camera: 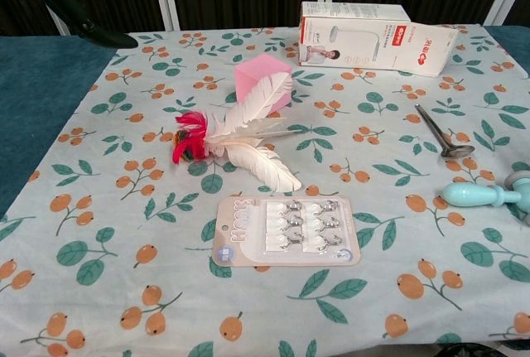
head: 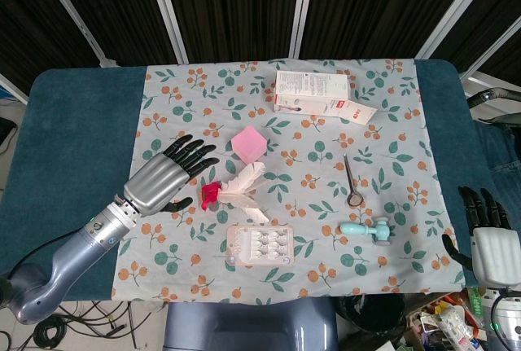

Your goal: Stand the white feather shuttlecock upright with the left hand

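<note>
The left hand (head: pixel 167 176) hovered empty, fingers spread, at nine o'clock of the lying shuttlecock (head: pixel 236 186); it should pinch the red base.

From my chest view my left hand appears only in part; its dark fingers reach into the top left corner, cut by the frame. The teal tool (camera: pixel 484 196) runs off the right edge there, so I can't make out its head. The pink cube (camera: pixel 257 75) is partly covered by a feather of the shuttlecock (camera: pixel 240 135). In the head view my right hand (head: pixel 488 241) sits low at the right edge with its wrist cut off, and its fingers are open. The printing on the white box (head: pixel 313 92) and the pieces in the blister card (head: pixel 260 245) are too small to read.
</note>
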You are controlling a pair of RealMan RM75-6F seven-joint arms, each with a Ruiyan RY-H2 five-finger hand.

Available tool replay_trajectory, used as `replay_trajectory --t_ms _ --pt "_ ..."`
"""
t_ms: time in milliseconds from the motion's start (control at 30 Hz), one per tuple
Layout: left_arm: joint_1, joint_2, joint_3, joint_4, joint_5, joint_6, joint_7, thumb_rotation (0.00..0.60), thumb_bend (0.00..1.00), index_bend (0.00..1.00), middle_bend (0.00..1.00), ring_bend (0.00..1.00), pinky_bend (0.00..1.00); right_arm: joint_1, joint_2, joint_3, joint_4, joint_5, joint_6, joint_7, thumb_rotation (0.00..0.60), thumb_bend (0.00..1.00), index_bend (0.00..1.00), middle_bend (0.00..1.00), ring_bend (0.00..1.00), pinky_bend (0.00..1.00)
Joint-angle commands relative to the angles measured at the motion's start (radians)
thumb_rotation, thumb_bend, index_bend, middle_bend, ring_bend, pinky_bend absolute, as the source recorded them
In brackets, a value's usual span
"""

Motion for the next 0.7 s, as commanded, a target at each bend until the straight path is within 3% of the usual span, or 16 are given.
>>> replay_trajectory --t_ms 33,700 --pt "0.0 0.0 -0.001 -0.001 0.0 0.001 0.0 0.6 0.26 0.14 0.05 0.0 0.0 0.0 0.0 0.0 0.0 0.0 0.0 0.0 0.6 0.19 0.0 0.08 0.03 0.14" --pt "0.005 0.008 -0.002 -0.011 -0.001 0.013 0.0 0.6 0.26 0.18 0.06 0.0 0.0 0.004 -0.005 0.0 0.006 0.0 -0.005 -0.002 0.6 0.19 0.0 0.08 0.03 0.14"
